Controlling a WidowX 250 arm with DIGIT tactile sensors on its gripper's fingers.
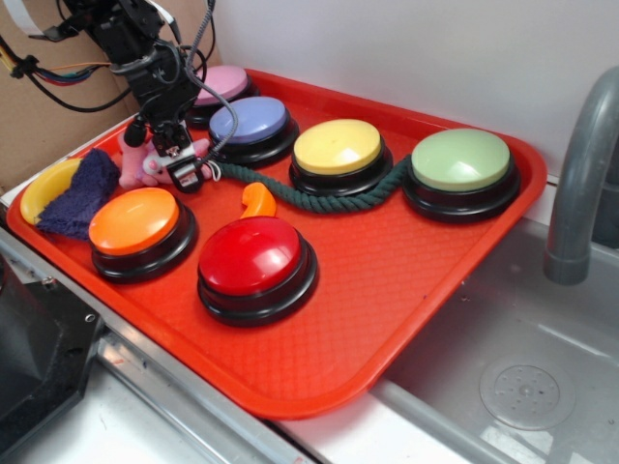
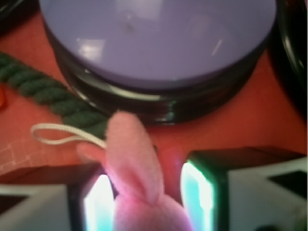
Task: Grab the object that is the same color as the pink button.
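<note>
The pincer point(image 2: 147, 192) stands spread, its 2 fingers point(image 2: 202, 192) flanking the pink plush toy point(image 2: 137, 178), which lies on the red tray point(image 1: 387, 290) between the lavender-blue button point(image 1: 253, 124) and the purple-blue cloth point(image 1: 82, 193), near the pink button point(image 1: 224, 83). Likely faults: closing on 1 thin ear lets the soft toy slip, or its white loop point(image 2: 62, 134) snags the green rope point(image 1: 319, 196). The tray, crowded with 6 buttons, sits beside a steel sink point(image 1: 522, 387) and grey faucet point(image 1: 580, 174).
</note>
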